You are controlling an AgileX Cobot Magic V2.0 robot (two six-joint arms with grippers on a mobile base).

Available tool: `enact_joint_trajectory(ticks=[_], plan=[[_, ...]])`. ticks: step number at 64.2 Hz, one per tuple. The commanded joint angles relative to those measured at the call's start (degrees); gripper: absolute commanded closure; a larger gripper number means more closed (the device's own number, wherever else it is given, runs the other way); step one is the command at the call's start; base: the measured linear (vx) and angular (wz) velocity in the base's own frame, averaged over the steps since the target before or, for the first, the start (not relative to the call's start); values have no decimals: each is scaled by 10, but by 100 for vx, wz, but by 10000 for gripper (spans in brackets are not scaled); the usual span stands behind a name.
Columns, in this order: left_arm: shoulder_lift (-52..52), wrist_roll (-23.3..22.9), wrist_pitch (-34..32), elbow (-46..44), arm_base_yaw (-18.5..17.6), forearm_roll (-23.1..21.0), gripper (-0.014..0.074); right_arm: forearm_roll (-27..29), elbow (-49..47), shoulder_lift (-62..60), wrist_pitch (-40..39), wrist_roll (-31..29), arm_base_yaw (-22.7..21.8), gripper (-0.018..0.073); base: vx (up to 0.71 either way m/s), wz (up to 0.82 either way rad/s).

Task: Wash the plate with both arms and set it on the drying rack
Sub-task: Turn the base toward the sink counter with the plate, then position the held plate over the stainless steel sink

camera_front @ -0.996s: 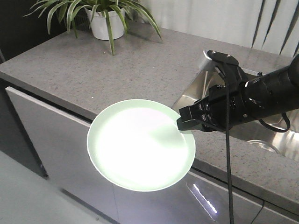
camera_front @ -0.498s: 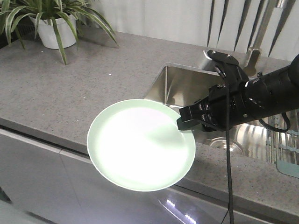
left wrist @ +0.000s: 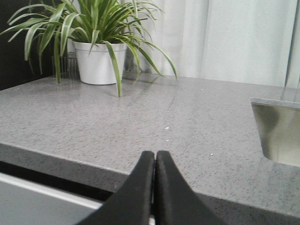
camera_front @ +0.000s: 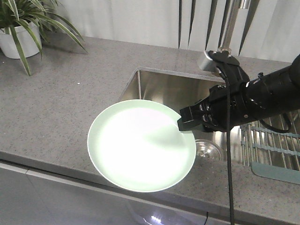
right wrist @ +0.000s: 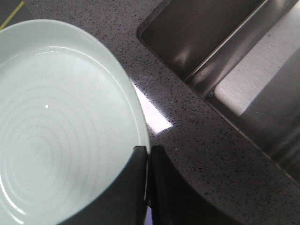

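Observation:
The pale mint-green plate hangs in the air over the counter's front edge, left of the sink. My right gripper is shut on the plate's right rim; in the right wrist view the rim sits pinched between the two black fingers. My left gripper is shut and empty, low in front of the counter edge, pointing at the counter. The drying rack of steel rods with a grey-teal end piece lies at the right, beyond the right arm.
A grey speckled countertop holds a steel sink basin with a drain and a tap behind it. A potted plant stands at the far left, also large in the left wrist view.
The whole scene has slid left in the front view: the plant moved to the left edge, the sink and rack came into view. Plate and right gripper keep the same place in frame.

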Motion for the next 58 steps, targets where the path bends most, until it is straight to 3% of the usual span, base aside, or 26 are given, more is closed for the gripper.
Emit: enact_joint_trajectory(ticks=[1, 58], plan=[[-8, -3, -42, -16, 1, -1, 603, 25, -13, -21, -15, -6, -2, 566, 6, -17], [-8, -3, -42, -16, 1, -1, 603, 25, -13, -21, -15, -6, -2, 566, 6, -14]])
